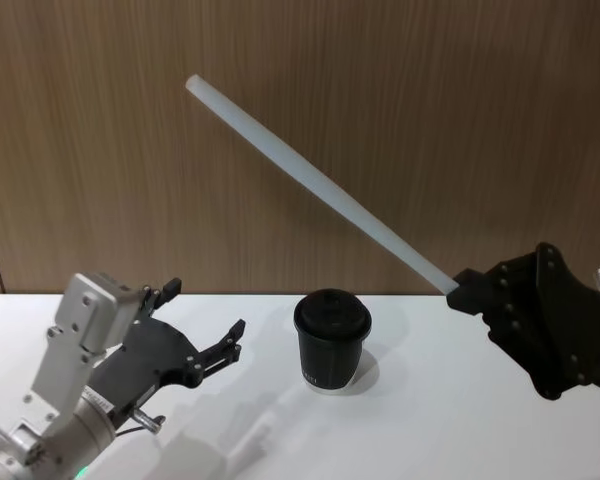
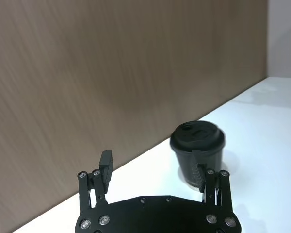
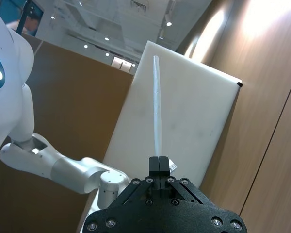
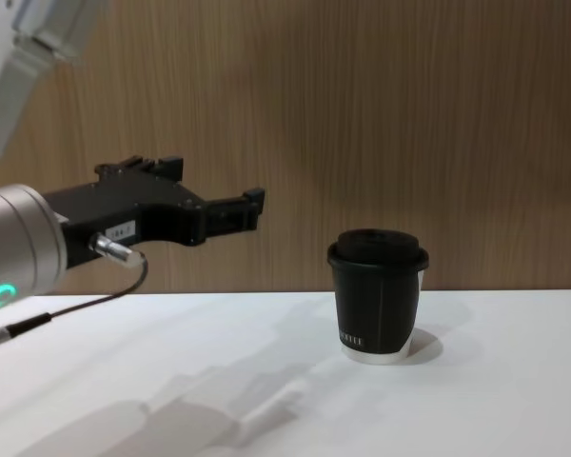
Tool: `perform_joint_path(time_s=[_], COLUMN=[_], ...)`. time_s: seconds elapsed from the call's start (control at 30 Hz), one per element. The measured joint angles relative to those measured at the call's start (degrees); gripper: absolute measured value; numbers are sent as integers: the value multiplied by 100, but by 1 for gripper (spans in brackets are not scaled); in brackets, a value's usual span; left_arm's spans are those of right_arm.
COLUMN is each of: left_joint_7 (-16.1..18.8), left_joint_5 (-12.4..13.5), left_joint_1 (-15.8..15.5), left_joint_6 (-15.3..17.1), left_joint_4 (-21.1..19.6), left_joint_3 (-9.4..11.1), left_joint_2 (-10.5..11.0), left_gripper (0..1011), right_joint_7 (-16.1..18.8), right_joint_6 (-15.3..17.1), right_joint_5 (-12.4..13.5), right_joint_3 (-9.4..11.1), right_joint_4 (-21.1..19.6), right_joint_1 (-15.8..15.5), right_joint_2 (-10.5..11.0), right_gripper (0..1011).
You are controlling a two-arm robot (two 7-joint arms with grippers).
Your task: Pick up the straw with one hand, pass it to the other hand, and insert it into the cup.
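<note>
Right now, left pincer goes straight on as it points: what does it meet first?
Either the cup or the wall, ahead of the open left pincer; the cup is off to one side, and it's unclear whether the pincer's path would clear it.

The cup (image 1: 332, 342) stands on the desk (image 1: 460, 420), with the wall (image 1: 400, 110) behind it; the left gripper (image 1: 205, 308) hangs over the desk to the cup's left, near it but apart, its fingers (image 4: 250, 202) spread and pointing towards the wall from a little above the lid's height; the right gripper (image 1: 462, 290) is to the cup's right, higher than the lid; the straw (image 1: 320, 185) has its lower end between that gripper's fingers (image 3: 155, 166) and slants up and leftwards, passing well above the cup, its free end high to the cup's left.
</note>
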Motion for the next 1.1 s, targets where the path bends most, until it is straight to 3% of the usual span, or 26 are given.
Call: perform_joint_path(time_s=[0.57,1.1], left_joint_7=[-1607,-2976], left_joint_5=[-1141,-2302], left_joint_1=[45,-238], left_joint_6=[-115,-48], left_joint_4=[-411,-442], left_joint_3=[-393,-514], left_joint_2=[619,874], left_gripper=[1003,1003], right_joint_7=[87,109], right_joint_6=[23,28], right_joint_5=[54,68], right_joint_3=[-40,-50], right_joint_4=[10,9], right_joint_1=[51,62], right_joint_2=[-9,-8], right_gripper=[1,1])
